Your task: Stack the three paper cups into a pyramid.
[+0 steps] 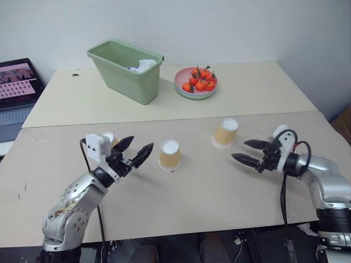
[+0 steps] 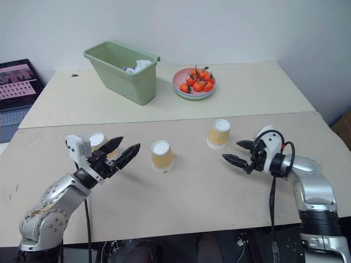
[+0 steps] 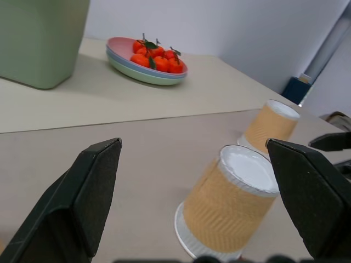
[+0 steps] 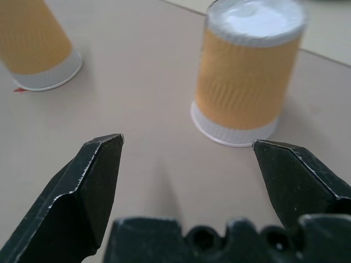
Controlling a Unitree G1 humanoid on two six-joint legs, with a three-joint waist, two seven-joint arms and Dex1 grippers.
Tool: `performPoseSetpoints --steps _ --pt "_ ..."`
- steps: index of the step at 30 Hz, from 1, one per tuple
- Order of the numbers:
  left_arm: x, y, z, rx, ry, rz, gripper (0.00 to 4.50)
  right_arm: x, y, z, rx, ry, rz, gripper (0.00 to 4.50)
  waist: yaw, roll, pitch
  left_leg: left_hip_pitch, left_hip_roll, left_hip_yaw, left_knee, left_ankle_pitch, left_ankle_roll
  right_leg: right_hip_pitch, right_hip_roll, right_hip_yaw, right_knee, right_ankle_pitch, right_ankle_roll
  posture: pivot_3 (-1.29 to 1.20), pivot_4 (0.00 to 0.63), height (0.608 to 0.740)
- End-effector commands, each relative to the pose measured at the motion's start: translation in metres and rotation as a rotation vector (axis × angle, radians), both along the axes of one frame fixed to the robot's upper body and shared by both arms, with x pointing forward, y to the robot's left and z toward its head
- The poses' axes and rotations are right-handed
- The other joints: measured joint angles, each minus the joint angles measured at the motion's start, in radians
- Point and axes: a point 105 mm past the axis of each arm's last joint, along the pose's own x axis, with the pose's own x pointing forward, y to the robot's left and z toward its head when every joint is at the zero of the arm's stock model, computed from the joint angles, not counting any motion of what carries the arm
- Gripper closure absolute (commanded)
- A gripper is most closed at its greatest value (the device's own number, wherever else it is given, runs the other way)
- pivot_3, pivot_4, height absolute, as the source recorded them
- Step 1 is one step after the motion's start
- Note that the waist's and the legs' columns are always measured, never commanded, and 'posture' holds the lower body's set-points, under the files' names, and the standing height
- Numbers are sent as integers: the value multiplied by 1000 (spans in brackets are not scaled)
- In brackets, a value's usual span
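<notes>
Plain white wall (image 1: 230, 27) runs across the 12 o'clock side. Two tables butt together: cream table (image 1: 247, 90) toward 12, a greyish-beige tabletop (image 1: 208, 186) toward 6. Open laptop (image 1: 16, 87) at 9 to 10 o'clock, screen lit. Brown object (image 1: 344, 123) at 3 o'clock, identity unclear. Light even, shadows soft.

3 cups on the worktop (image 1: 192, 192), all upside down, none stacked. Left cup (image 2: 97, 140) sits just behind the left gripper (image 2: 124, 149). Middle cup (image 1: 170, 154) is right of that gripper. Right cup (image 1: 225, 133) is further back, left of the right gripper (image 1: 248, 151). Behind them: bin (image 1: 126, 70) at left, plate (image 1: 196, 83) w/ fruit (image 1: 199, 80) to its right. Laptop (image 1: 15, 87) at far left.
</notes>
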Motion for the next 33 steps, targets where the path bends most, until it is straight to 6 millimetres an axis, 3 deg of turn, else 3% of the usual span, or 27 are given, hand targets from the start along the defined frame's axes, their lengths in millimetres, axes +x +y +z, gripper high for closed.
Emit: performPoseSetpoints --steps 1,8,15,25,33 --pt "-21 -33 22 73 -66 -256 0 8 -1 20 -27 -101 -17 84 -1 0 0 0 0 0 1 0 0 0 0 0 0 0 0 0 150 727" --pt "-17 -39 26 158 -71 -391 0 24 7 32 -94 -222 -38 84 -6 0 0 1 0 1 1 0 0 1 0 0 0 0 0 0 150 727" --pt "-19 -50 19 186 -74 -476 0 39 11 41 -46 -258 -65 84 -4 0 0 0 0 1 1 0 0 0 0 1 -1 0 0 0 150 727" --pt "-17 -56 21 192 -104 -490 0 59 13 44 38 -244 -68 84 -6 0 0 0 0 1 1 0 0 0 0 1 -1 1 0 0 150 727" --pt "-13 -51 23 193 -119 -443 0 70 33 41 108 -210 -8 84 -16 0 0 0 0 1 1 0 -1 0 0 1 0 1 0 0 150 727"
